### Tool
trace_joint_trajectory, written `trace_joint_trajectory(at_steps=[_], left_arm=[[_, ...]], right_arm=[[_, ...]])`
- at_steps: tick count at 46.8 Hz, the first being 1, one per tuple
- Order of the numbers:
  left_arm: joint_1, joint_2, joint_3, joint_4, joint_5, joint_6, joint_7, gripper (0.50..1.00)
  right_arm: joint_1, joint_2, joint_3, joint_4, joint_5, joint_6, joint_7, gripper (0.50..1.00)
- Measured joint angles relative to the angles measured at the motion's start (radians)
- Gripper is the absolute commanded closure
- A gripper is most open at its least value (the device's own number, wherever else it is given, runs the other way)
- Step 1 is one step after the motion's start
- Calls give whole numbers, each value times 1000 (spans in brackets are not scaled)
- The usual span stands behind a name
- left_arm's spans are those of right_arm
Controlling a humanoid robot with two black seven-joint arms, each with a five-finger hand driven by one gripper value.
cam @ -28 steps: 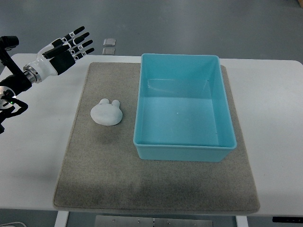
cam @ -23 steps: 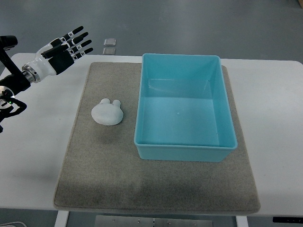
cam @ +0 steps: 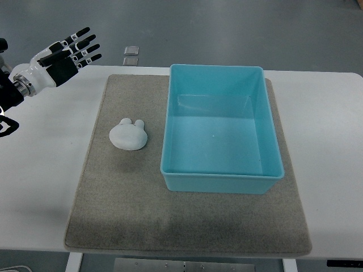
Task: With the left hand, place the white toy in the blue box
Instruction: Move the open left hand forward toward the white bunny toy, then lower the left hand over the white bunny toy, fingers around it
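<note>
The left hand [cam: 62, 54], fingers spread and empty, hovers well apart from the white toy [cam: 128, 135], which looks soft and light and is best cupped across its rounded body.

left hand [cam: 59, 55] raised, fingers spread

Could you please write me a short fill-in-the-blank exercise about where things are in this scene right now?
1. The white toy lies on the grey ____, left of the blue box.
2. The blue box holds ____.
3. The left hand hovers with its fingers ____, gripping nothing.
4. The white toy and the blue box are ____, not touching.

Missing words: mat; nothing; spread; apart
</note>
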Motion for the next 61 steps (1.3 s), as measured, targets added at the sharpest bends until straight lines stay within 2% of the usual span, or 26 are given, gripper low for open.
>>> trace_joint_trajectory(at_steps=[9, 14, 22, 34, 42, 54, 61], left_arm=[[-23, 40, -13, -5, 304, 0, -19, 504], [-31, 64, -20, -19, 435, 0, -57, 504], [-37, 156, -22, -146, 630, 0, -132, 504], [-31, 237, -16, -326, 920, 0, -205, 506], [-23, 271, -11, -452, 1085, 1, -208, 506], [-23, 286, -5, -540, 1273, 2, -208, 512], [-22, 261, 12, -546, 1344, 15, -209, 512]], right_arm=[[0, 0, 0, 0, 0, 0, 0, 564], [-1, 0, 0, 0, 0, 0, 0, 564], [0, 0, 0, -1, 0, 0, 0, 564], [0, 0, 0, 0, 0, 0, 0, 564], [0, 0, 0, 0, 0, 0, 0, 564], [0, 0, 0, 0, 0, 0, 0, 564], [0, 0, 0, -1, 0, 0, 0, 564]])
